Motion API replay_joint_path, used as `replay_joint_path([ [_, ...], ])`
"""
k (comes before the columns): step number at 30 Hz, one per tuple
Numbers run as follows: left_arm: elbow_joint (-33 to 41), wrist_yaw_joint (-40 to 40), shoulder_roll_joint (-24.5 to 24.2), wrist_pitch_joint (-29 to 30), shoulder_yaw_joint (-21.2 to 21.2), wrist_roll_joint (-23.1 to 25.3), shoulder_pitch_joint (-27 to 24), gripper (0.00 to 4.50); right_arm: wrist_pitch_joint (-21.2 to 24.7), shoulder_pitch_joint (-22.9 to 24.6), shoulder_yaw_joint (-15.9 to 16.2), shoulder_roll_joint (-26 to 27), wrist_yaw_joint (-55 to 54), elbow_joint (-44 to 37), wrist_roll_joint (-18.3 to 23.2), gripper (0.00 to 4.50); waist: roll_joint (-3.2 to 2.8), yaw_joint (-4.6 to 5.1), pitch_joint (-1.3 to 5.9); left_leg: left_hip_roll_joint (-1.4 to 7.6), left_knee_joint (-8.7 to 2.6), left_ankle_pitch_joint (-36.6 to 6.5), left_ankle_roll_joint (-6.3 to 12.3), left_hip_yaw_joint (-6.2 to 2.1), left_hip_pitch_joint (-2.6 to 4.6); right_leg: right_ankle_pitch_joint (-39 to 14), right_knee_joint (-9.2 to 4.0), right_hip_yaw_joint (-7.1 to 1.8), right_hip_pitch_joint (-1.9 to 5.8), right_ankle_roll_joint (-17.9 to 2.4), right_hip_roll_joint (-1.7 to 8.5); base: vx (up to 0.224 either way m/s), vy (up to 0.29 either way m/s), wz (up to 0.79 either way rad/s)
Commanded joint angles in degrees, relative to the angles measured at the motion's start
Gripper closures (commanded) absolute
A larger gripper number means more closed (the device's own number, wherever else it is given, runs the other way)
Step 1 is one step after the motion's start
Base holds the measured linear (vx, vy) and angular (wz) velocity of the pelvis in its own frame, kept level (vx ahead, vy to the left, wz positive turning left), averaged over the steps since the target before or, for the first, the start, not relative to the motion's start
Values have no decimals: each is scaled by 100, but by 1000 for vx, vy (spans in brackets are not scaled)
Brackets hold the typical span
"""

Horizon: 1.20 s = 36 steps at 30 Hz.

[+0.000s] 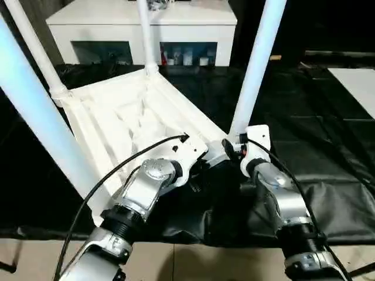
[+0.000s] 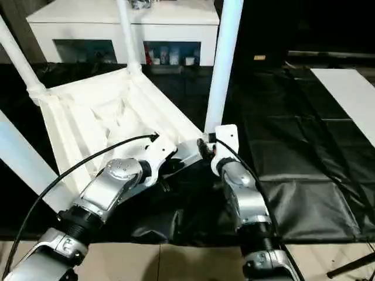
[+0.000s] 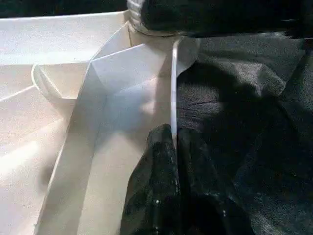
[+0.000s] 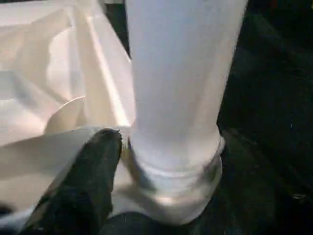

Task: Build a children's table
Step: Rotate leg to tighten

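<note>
Between my left fingers (image 3: 161, 161) sits the thin rim of the upturned tabletop (image 1: 126, 126), clamped. My right gripper (image 1: 234, 153) rests at the base of the nearest leg (image 1: 258, 64); its grasp I cannot tell. Risk: twisting could unseat that leg. Open black mat (image 1: 328, 140) lies beyond my right fingers.

The left gripper (image 3: 173, 147) pinches the thin white rim of the tabletop (image 3: 122, 98). Black sheeting (image 3: 244, 122) lies beside it.
</note>
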<state>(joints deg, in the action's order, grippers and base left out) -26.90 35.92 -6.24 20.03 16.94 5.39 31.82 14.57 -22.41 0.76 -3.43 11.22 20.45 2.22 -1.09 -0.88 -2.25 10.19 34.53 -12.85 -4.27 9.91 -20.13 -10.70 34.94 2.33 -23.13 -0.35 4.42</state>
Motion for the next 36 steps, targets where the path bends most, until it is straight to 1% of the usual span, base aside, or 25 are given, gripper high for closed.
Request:
replay_joint_path([
  [1, 23, 12, -42, -260, -29, -18, -60, 450, 23, -5, 386, 31, 373, -230, 106, 78, 109, -25, 285, 190, -437, -746, 391, -65, -85, -1497, -489, -211, 303, -953, 316, 0, 0, 0],
  [2, 115, 134, -153, -218, -34, -30, -125, 450, 70, 13, 341, -118, 529, -298, 159, 69, 98, -13, 282, 193, -440, -802, 377, -72, -75, -1578, -492, -206, 300, -960, 320, 0, 0, 0],
  [3, 340, 524, -381, -173, -21, -145, -274, 450, 173, 73, 399, -506, 1062, -431, 236, 67, 126, 5, 276, 203, -436, -845, 398, -72, -79, -1627, -497, -205, 304, -972, 319, 0, 0, 0],
  [4, 507, 816, -550, -58, -8, -242, -387, 450, 152, 131, 495, -825, 1467, -500, 216, 67, 116, 6, 283, 215, -433, -808, 444, -84, -102, -1551, -468, -202, 336, -1003, 333, 0, 0, 0],
  [5, 583, 956, -630, 5, 1, -288, -440, 450, 120, 162, 555, -983, 1661, -525, 186, 67, 103, 0, 276, 229, -432, -791, 465, -80, -94, -1514, -477, -212, 316, -1024, 341, 0, 0, 0],
  [6, 686, 1262, -798, -55, 24, -389, -525, 450, 95, 244, 577, -1223, 2125, -621, 306, 67, 89, 0, 287, 232, -412, -803, 507, -61, -60, -1382, -467, -212, 286, -1120, 320, 0, 0, 0],
  [7, 769, 1487, -909, -62, 34, -480, -584, 450, 60, 307, 601, -1387, 2448, -695, 388, 67, 107, 8, 279, 237, -415, -731, 542, -46, -71, -1231, -455, -217, 276, -1224, 315, 0, 0, 0],
  [8, 957, 2041, -1187, -255, 93, -676, -717, 450, -36, 457, 656, -1729, 3116, -867, 515, 67, 106, -9, 286, 225, -408, -723, 574, -56, -82, -1169, -440, -203, 305, -1249, 313, 0, 0, 0],
  [9, 973, 2089, -1211, -275, 99, -692, -728, 450, -46, 470, 661, -1757, 3171, -882, 523, 67, 90, -36, 295, 261, -400, -638, 636, -59, -72, -935, -406, -222, 306, -1300, 336, 0, 0, 0],
  [10, 1182, 2596, -1454, -260, 184, -882, -829, 450, -51, 547, 671, -1952, 3553, -969, 629, 67, 100, -23, 287, 268, -403, -588, 670, -50, -71, -821, -399, -223, 291, -1361, 329, 0, 0, 0],
  [11, 1268, 2786, -1562, -219, 224, -942, -862, 450, -38, 574, 678, -2033, 3725, -1007, 694, 67, 98, -34, 299, 259, -406, -527, 713, -56, -74, -671, -364, -208, 314, -1439, 316, 0, 0, 0],
  [12, 1319, 2951, -1669, -214, 260, -973, -875, 450, -57, 591, 686, -2117, 3909, -1028, 754, 67, 80, -52, 302, 269, -390, -455, 768, -47, -50, -452, -341, -216, 293, -1517, 320, 0, 0, 0],
  [13, 1335, 3028, -1740, -179, 243, -982, -859, 450, -61, 573, 714, -2226, 4088, -1016, 837, 67, 89, -62, 308, 269, -385, -336, 809, -48, -49, -301, -320, -209, 304, -1586, 324, 0, 0, 0],
  [14, 1326, 3049, -1763, -182, 234, -976, -844, 450, -84, 553, 735, -2269, 4155, -995, 856, 67, 82, -75, 315, 269, -377, -282, 824, -43, -32, -219, -310, -207, 299, -1623, 320, 0, 0, 0],
  [15, 1316, 3075, -1789, -184, 232, -967, -824, 450, -118, 514, 779, -2314, 4216, -947, 854, 67, 104, -82, 302, 270, -376, -225, 848, -34, -33, -127, -304, -209, 302, -1675, 316, 0, 0, 0],
  [16, 1294, 3106, -1823, -193, 242, -951, -801, 450, -160, 450, 820, -2323, 4254, -859, 827, 67, 93, -108, 307, 270, -367, -232, 850, -23, -13, -113, -302, -214, 296, -1715, 328, 0, 0, 0],
  [19, 1223, 3126, -1859, -242, 233, -950, -756, 450, -207, 344, 809, -2279, 4352, -731, 813, 67, 111, -103, 293, 261, -377, -370, 768, -24, -27, -322, -320, -216, 313, -1700, 338, 0, 0, 0],
  [20, 1201, 3117, -1874, -263, 240, -933, -742, 450, -206, 314, 778, -2247, 4359, -696, 837, 84, 116, -109, 290, 263, -382, -399, 725, -27, -29, -397, -325, -220, 322, -1670, 343, 0, 0, 0],
  [21, 1189, 3120, -1885, -273, 247, -926, -733, 450, -187, 296, 764, -2229, 4381, -681, 863, 84, 119, -114, 292, 264, -383, -387, 696, -28, -25, -417, -324, -221, 322, -1652, 341, 0, 0, 0],
  [23, 1186, 3145, -1898, -271, 236, -928, -726, 450, -183, 293, 778, -2223, 4454, -696, 861, 106, 117, -114, 301, 263, -378, -338, 686, -30, -23, -331, -308, -217, 324, -1663, 333, 0, 0, 0],
  [25, 1180, 3141, -1890, -266, 226, -934, -718, 450, -181, 297, 786, -2228, 4475, -696, 890, 123, 137, -114, 303, 262, -373, -269, 707, -29, -28, -211, -295, -219, 334, -1676, 331, 0, 0, 0],
  [26, 1176, 3137, -1885, -262, 222, -939, -714, 450, -180, 300, 795, -2233, 4496, -690, 926, 135, 122, -120, 304, 266, -371, -238, 719, -31, -22, -168, -289, -217, 330, -1694, 334, 0, 0, 0],
  [27, 1177, 3137, -1886, -260, 224, -942, -715, 450, -182, 304, 802, -2235, 4509, -685, 940, 135, 125, -119, 304, 264, -370, -236, 720, -29, -20, -159, -287, -214, 330, -1700, 331, 0, 0, 0],
  [30, 1188, 3148, -1899, -248, 247, -958, -733, 450, -196, 325, 818, -2230, 4569, -662, 963, 165, 134, -121, 307, 263, -364, -208, 733, -28, -18, -87, -279, -217, 336, -1732, 332, 0, 0, 0],
  [36, 1175, 3097, -1901, -231, 248, -921, -753, 450, -183, 359, 786, -2161, 4467, -633, 938, 179, 133, -125, 309, 257, -355, -176, 740, -25, -18, -66, -275, -217, 341, -1739, 331, 0, 0, 0],
])
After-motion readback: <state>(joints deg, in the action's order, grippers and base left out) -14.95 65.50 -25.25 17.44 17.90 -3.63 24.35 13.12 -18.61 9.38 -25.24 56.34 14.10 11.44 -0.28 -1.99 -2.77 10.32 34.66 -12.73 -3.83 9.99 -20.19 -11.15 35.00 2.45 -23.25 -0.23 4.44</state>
